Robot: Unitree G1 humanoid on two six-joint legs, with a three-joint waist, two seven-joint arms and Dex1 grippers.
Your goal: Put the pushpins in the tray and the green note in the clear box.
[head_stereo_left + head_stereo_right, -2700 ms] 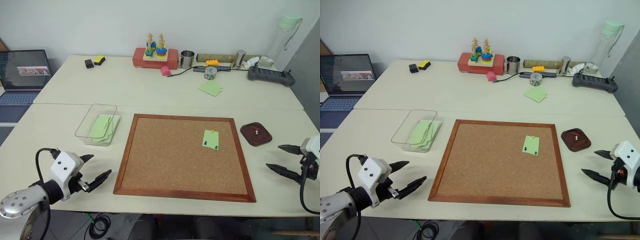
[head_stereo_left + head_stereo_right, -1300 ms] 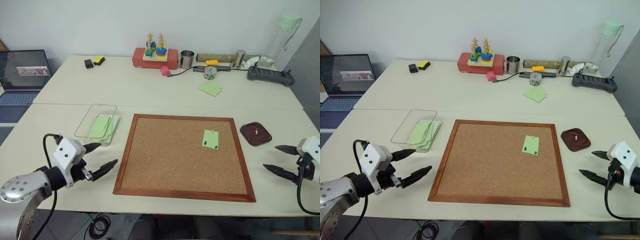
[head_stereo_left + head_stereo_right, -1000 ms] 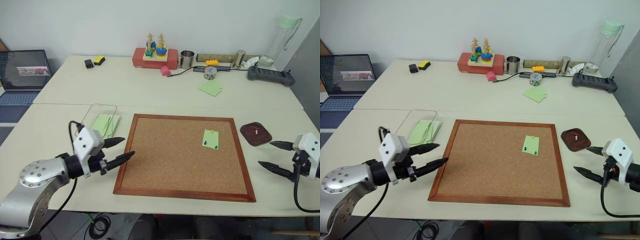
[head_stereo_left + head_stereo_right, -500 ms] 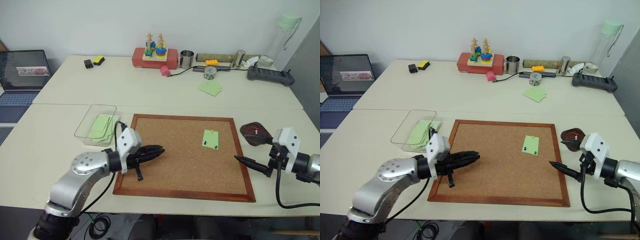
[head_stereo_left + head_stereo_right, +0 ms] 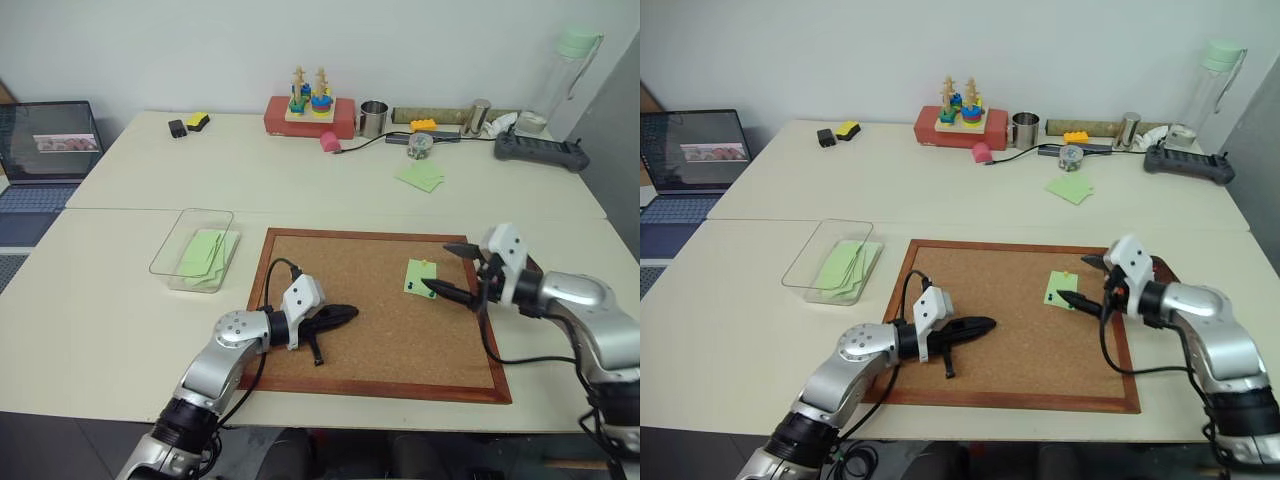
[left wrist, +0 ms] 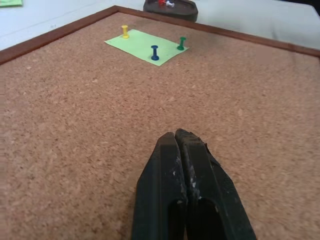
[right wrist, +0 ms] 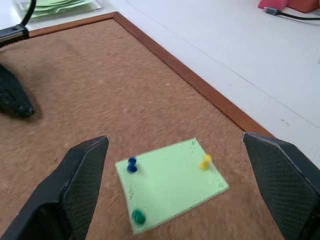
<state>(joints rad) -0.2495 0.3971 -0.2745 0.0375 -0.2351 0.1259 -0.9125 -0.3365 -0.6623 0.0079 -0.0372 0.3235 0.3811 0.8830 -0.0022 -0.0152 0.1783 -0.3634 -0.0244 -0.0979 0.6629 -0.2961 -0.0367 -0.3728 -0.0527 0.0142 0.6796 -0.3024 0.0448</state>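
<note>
Right gripper (image 7: 175, 190) spread over flat green note (image 7: 172, 182); grainy corkboard (image 7: 90, 100).

corkboard (image 5: 370, 310): rough matt cork, glossy wood frame
note (image 7: 172, 182): matt paper
box (image 5: 193, 247): clear smooth plastic

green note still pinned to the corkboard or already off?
Pinned. The green note lies flat on the corkboard with three pushpins standing in it: yellow, blue, green. The open right gripper straddles it without touching.
</note>
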